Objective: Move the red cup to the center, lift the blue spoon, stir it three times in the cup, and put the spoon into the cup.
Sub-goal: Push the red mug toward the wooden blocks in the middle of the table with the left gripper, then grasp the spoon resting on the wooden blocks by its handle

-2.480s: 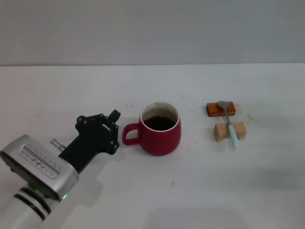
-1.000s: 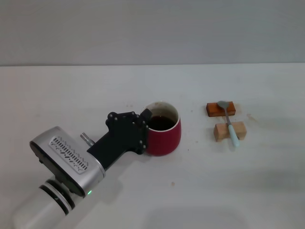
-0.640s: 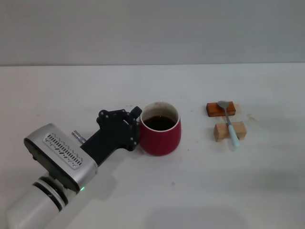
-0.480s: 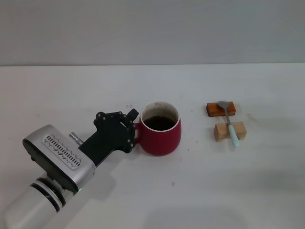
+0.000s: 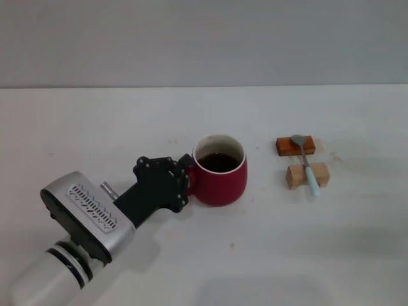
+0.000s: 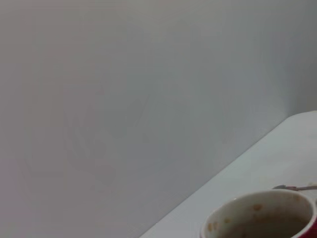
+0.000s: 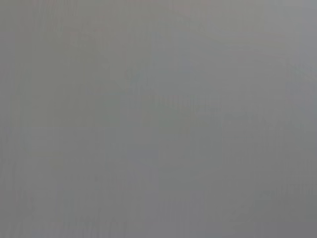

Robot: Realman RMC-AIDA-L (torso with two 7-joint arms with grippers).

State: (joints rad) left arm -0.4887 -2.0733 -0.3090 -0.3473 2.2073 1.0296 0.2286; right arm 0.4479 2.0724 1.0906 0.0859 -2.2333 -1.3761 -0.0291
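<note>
Only the left arm is showing in the head view. It comes in from the lower left corner, silver wrist housing angled up and to the right, with the black left gripper at the end of it, low over the table. Its fingertips are right up against the handle side of the red cup. Can't make out how the fingers are set. The right arm isn't visible anywhere.
</note>
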